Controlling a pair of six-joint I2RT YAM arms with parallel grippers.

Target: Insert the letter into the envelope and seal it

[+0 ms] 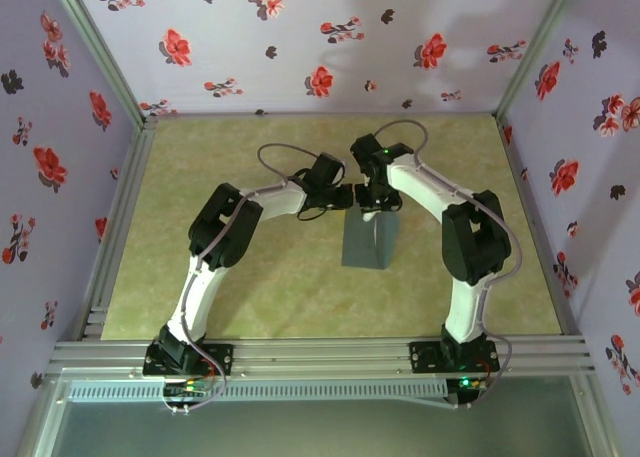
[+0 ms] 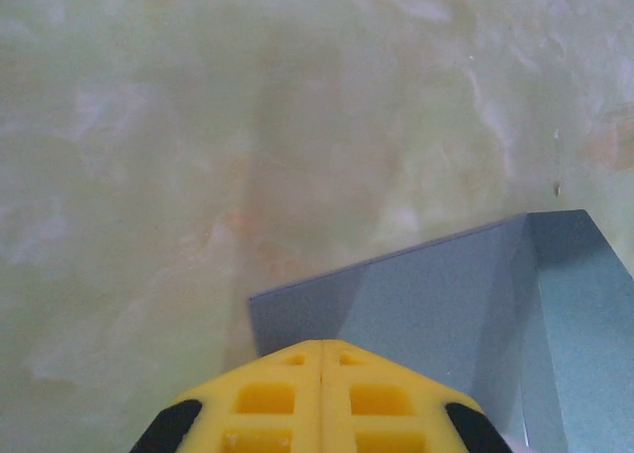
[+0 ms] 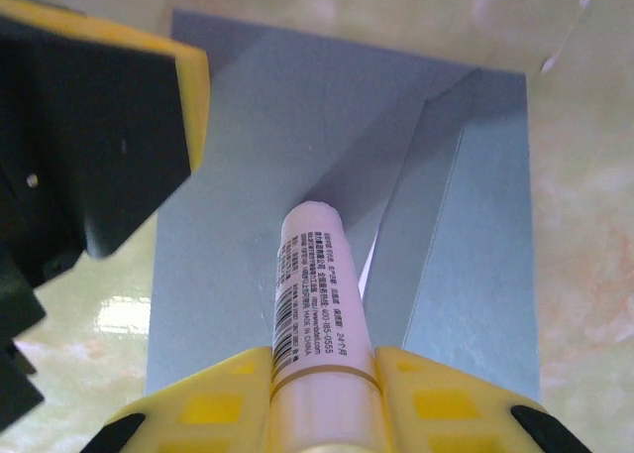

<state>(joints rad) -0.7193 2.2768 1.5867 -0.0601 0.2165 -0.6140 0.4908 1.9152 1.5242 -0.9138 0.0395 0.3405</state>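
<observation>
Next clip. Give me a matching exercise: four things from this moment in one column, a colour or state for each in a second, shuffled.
1. left pincer
2. right pincer
3. envelope
4. white tube

A. slate-grey, folded on the table
B. fingers shut together
C. clamped on the tube
D. printed with a barcode, tip over the envelope

Pairs: 1-B, 2-C, 3-A, 4-D

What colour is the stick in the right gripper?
White stick with black print; right wrist view shows it best.
</observation>
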